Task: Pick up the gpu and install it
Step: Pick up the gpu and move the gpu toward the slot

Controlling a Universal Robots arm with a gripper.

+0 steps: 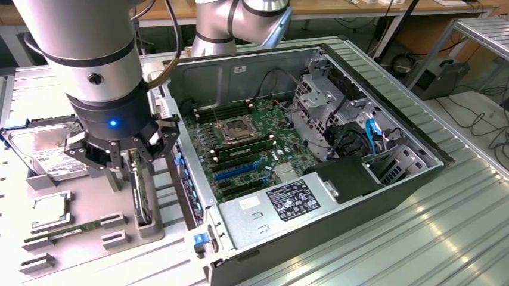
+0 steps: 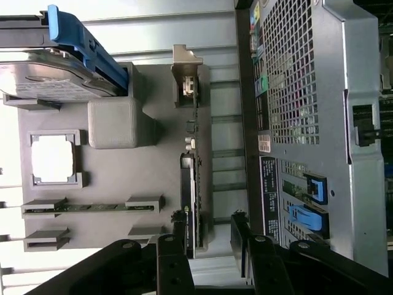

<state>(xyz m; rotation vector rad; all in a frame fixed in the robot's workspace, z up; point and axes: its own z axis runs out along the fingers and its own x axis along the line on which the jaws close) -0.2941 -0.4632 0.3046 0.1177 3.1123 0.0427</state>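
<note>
Fingers (image 2: 173, 255) wide apart, empty, either side of thin black gpu card (image 2: 189, 184) upright in grey plastic holder (image 2: 123, 172). Centre on card edge; keep square.

Gpu (image 1: 142, 192): matt black, pale metal at one end. Tray (image 1: 95, 202): smooth matt grey plastic. Computer case (image 2: 295, 92): bare grey sheet metal, perforated. Hard drive (image 1: 40, 149): shiny metal top. Counter (image 1: 413, 238): ribbed glossy metal.

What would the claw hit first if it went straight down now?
Most likely the gpu, standing on edge in the grey tray below the open claw. One finger looks nearly over the card's top edge, though depth is unclear.
</note>
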